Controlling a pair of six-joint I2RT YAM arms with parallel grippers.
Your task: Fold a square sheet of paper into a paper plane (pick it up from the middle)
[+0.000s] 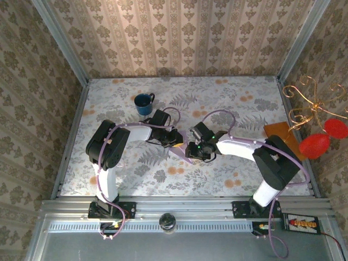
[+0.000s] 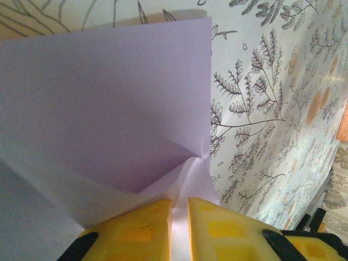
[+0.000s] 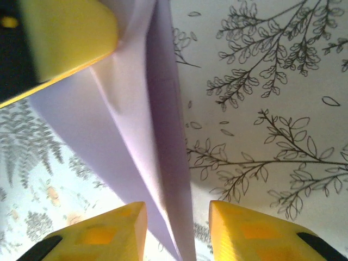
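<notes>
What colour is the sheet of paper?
The sheet of paper is pale lilac, clearest in the left wrist view.

The paper (image 2: 103, 109) is pale lilac, the mug (image 1: 143, 103) blue, the table (image 1: 228, 176) fern-patterned.

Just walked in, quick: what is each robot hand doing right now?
Left fingers: slightly apart, at the creased pale lilac paper sheet.
Right fingers: open, the sheet's folded edge between them, ungripped.

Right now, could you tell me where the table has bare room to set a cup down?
The far stretch between the mug and the orange board is bare, and so is the near strip between the left arm and right arm. The middle is crowded: both arms meet over the paper.
</notes>
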